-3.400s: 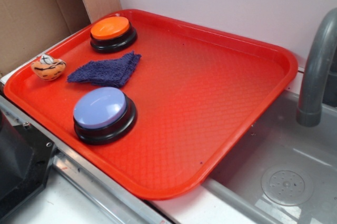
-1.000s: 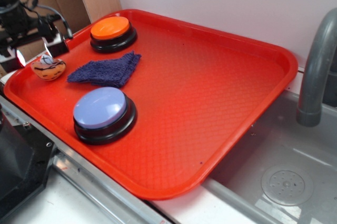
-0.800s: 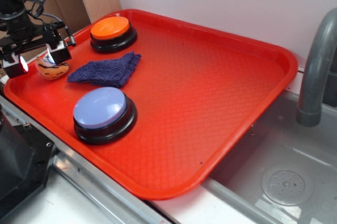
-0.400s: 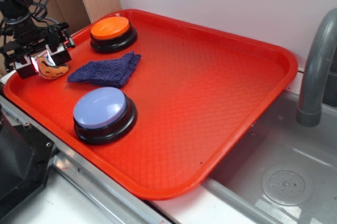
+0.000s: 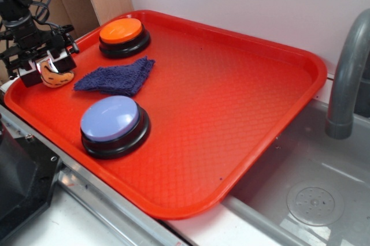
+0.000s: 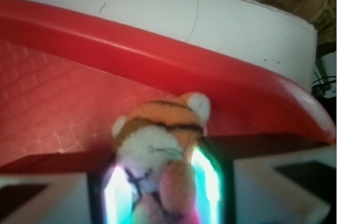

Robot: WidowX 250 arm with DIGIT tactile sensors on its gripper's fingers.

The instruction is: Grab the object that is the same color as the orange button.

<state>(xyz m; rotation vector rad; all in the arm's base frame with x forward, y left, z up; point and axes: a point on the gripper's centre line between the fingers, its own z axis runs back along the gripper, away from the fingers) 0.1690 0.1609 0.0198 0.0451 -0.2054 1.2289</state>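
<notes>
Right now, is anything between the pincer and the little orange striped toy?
Nothing visible. The pincer is down around the toy at the tray's left edge, fingers on either side; the blue cloth lies apart to its right.

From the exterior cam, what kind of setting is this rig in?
Likely a toy kitchen-sink setup: a grey faucet over a sink basin with a drain, and a red tray beside it.

no readable text, labels, brands, numbers, signs anywhere
</notes>
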